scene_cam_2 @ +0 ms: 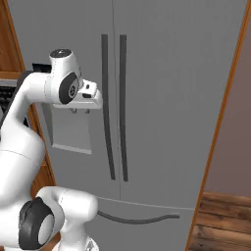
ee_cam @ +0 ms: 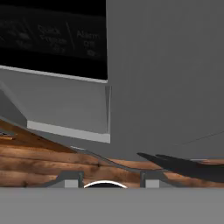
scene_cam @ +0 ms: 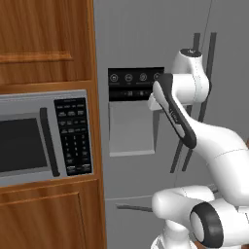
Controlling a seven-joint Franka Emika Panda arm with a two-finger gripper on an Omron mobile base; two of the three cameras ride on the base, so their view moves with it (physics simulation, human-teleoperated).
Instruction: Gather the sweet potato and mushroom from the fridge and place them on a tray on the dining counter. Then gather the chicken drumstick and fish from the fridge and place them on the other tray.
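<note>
Nearest, the arm (scene_cam: 214, 146) rises from the base and reaches forward. Its tool (scene_cam_2: 81, 112) hangs before the dispenser recess (scene_cam: 131, 129), just left of the bar handles (scene_cam_2: 112, 105); its tips grip nothing, though how wide they stand I cannot tell. Beyond, the fridge (scene_cam_2: 171, 88) has both doors shut, with a microwave (scene_cam: 44, 136) to its left. Judging by this, the task has barely begun: no food fetched, doors yet to open.

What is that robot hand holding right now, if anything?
Nothing. The gripper hangs in front of the closed fridge, near its dispenser recess, with its short fingers parted and nothing between them; the door handles are untouched.
</note>
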